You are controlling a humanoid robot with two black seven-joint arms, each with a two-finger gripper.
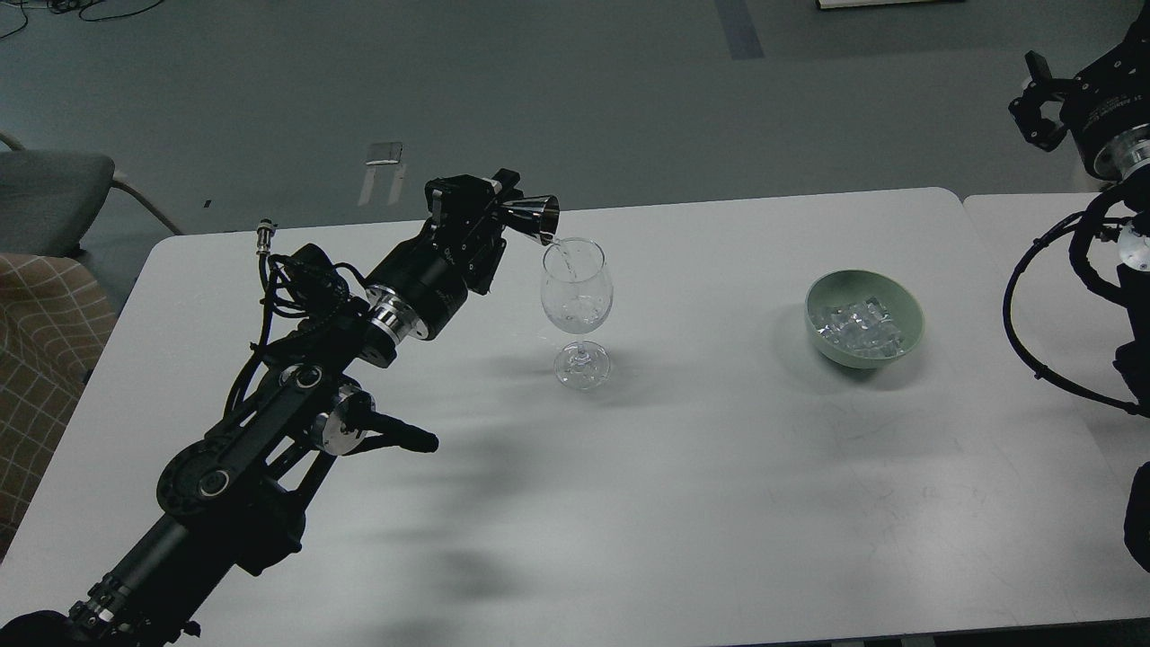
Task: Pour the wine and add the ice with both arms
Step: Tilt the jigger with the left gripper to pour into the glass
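Observation:
My left gripper [503, 205] is shut on a small shiny metal jigger [532, 216] and holds it tipped with its mouth over the rim of the clear stemmed wine glass [577, 310]. A thin stream of clear wine [562, 256] runs from the jigger into the glass, which stands upright mid-table. The pale green bowl [909, 334] sits to the right and holds several clear ice cubes [857, 326]. My right gripper [1040, 112] is raised at the far right, beyond the table's back edge; its fingers look dark and small.
The white table [629, 503] meets a second white table [1033, 261] at the right. A grey chair [49, 193] and a checked cushion [40, 350] stand at the left. Black cables [1020, 332] loop from my right arm over the right table.

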